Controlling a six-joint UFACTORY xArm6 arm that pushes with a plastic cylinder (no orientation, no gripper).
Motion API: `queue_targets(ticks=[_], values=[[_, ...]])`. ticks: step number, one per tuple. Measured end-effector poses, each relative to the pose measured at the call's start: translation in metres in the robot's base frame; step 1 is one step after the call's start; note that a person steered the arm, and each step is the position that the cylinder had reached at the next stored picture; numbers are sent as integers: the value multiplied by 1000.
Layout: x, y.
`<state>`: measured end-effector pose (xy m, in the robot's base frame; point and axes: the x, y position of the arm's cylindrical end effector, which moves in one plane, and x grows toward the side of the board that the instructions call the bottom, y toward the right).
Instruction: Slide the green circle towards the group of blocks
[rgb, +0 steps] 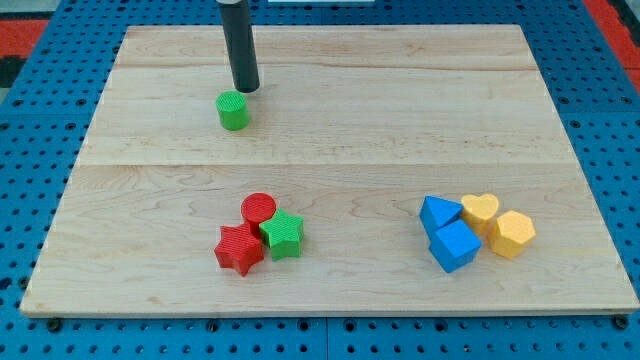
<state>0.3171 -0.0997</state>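
Bright, even light; sharp focus

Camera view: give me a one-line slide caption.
My tip sits just above the green circle, with red and green blocks grouped below it.

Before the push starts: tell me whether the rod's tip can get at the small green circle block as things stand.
Probably yes. My tip sits just above the green circle block toward the view's top, apparently a small gap away, with only bare wooden board between them. The other blocks lie far off toward the view's bottom.
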Motion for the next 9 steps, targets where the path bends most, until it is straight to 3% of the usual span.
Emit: queue_targets(ticks=[2,3,4,5,6,7,9], values=[[44,3],[49,17],[38,-23],[86,-29],[153,34],[187,40],[150,26]])
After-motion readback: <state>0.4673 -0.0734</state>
